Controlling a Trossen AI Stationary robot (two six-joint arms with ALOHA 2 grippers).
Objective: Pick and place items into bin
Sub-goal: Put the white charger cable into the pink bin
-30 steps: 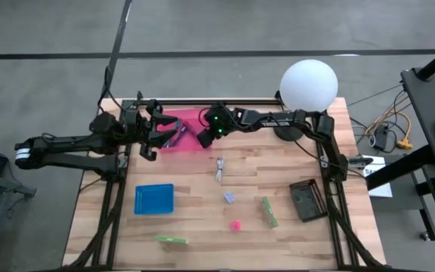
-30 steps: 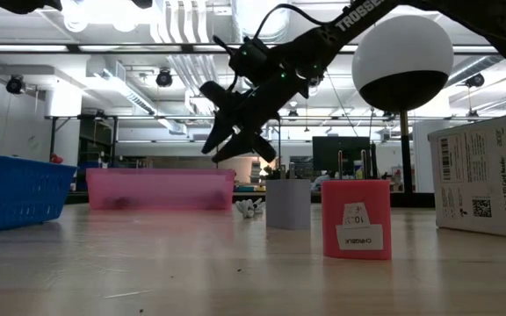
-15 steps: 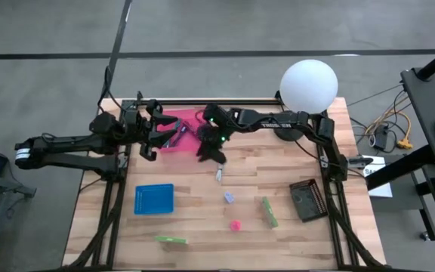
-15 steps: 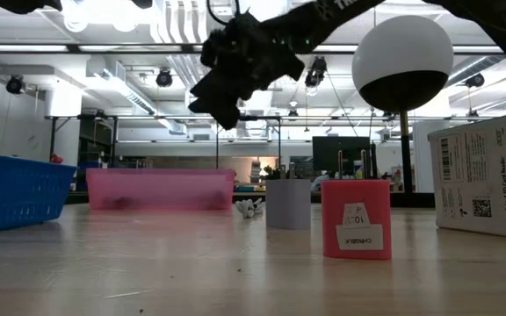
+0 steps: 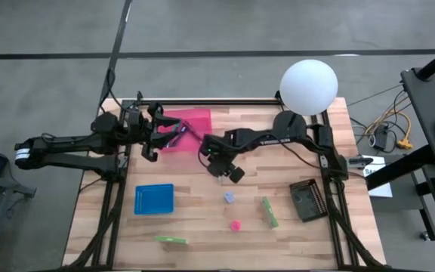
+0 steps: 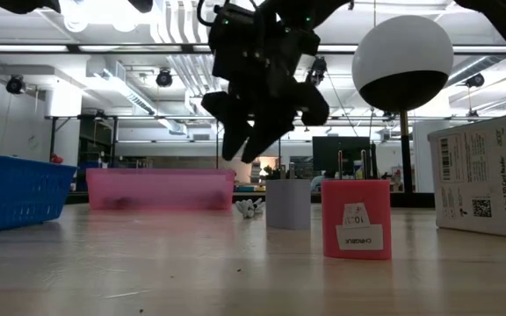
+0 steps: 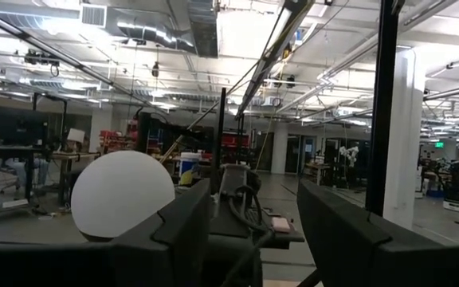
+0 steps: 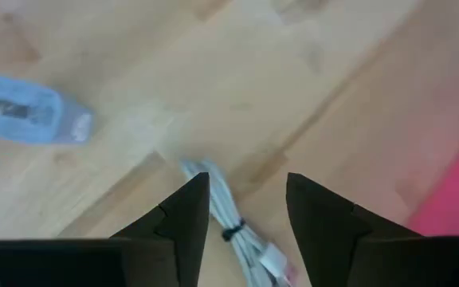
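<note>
My right gripper (image 5: 219,165) hangs open over the middle of the table and points steeply down. Its fingers stand above a bundled white cable, which lies flat on the wood (image 6: 250,208); they do not touch it. The pink bin (image 5: 191,121) stands at the far side, with purple sticks (image 5: 175,133) in it. My left gripper (image 5: 155,134) waits open at the bin's left end, raised, with nothing between its fingers (image 7: 253,231). A lavender block (image 5: 229,198), a pink block (image 5: 236,225) and a green stick (image 5: 269,211) lie nearer the front.
A blue tray (image 5: 154,199) sits front left, with a green piece (image 5: 171,239) near the front edge. A dark box (image 5: 306,200) lies at the right. The white globe lamp (image 5: 308,85) stands at the far right corner. Bare wood lies around the bundled white cable.
My right gripper has swung from above the pink bin toward the table's near edge, out over the middle. Its wrist has rolled about a quarter turn and tipped down, so the fingers now point at the bundled white cable. Nothing on the table has moved.
</note>
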